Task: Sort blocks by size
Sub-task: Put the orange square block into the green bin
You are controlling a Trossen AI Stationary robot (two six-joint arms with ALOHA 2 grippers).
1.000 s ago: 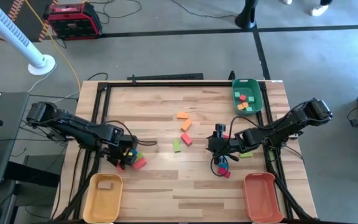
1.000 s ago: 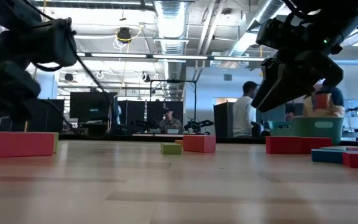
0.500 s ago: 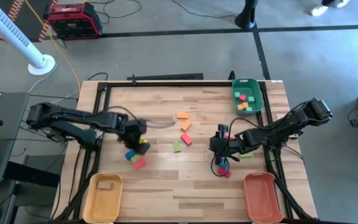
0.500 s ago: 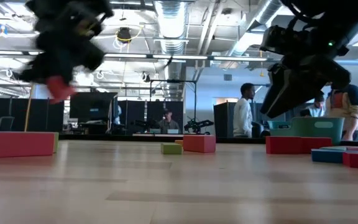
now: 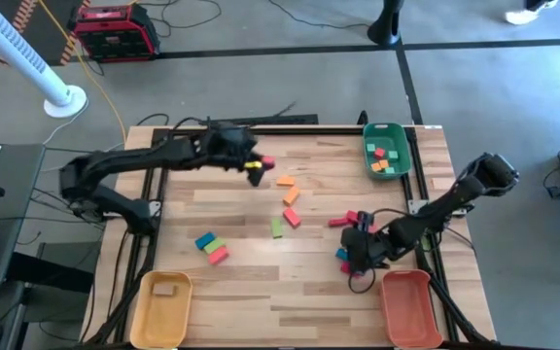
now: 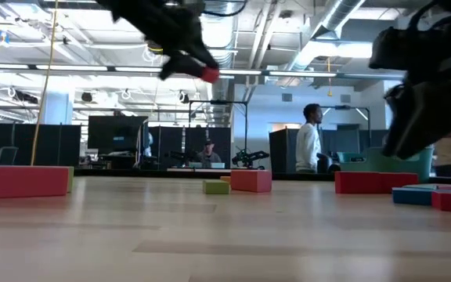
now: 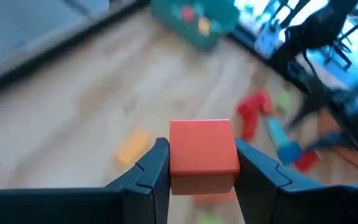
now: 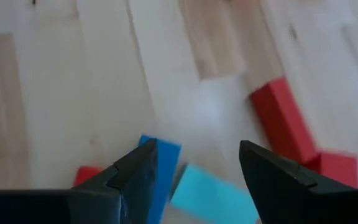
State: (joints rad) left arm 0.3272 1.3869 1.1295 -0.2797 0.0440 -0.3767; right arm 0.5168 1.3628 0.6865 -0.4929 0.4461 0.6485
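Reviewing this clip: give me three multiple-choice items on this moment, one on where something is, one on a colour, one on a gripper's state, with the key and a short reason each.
1. Where is the green tray?
A. at the table's far right corner
B. at the near left corner
C. in the middle of the table

2. What colour is the block in the left gripper?
A. teal
B. red
C. tan

3. How does the right gripper stand?
A. shut on a red bar
B. shut on nothing
C. open above the blocks

Key: 1 A, the high view shows the tray by the far right edge of the table. 2 B, the left wrist view shows a red cube clamped between the fingers. 3 C, the right wrist view shows its fingers spread, with a blue block and a teal block lying below them.
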